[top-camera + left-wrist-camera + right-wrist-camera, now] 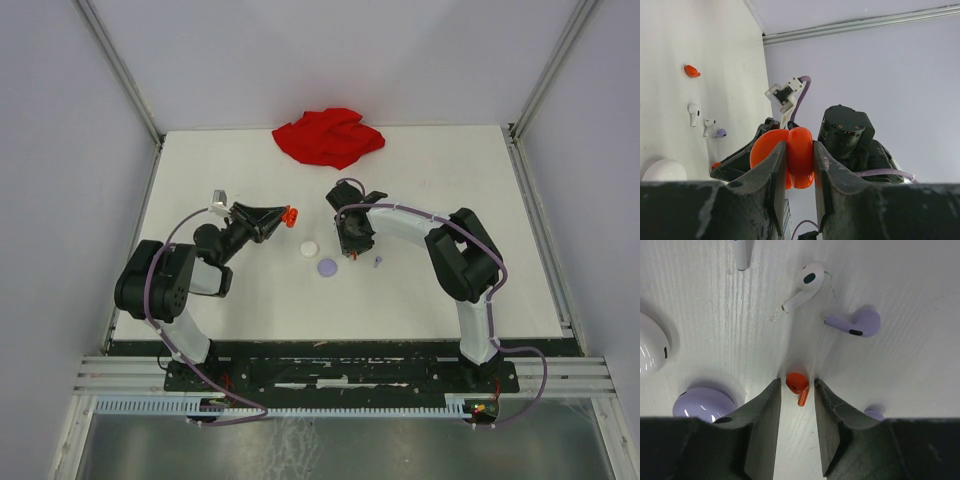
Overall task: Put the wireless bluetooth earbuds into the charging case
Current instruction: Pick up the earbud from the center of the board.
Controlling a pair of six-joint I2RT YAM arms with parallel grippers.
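Note:
My left gripper is shut on a red-orange charging case and holds it above the table, left of centre. The case's two rounded halves stand apart. My right gripper points down at the table with its jaws open on either side of a red earbud, with narrow gaps both sides. Two white earbuds and a lavender earbud lie just beyond it. Another red earbud lies farther off on the table.
A white round case and a lavender round case sit between the two grippers. A second lavender piece peeks out beside my right finger. A crumpled red cloth lies at the table's far edge.

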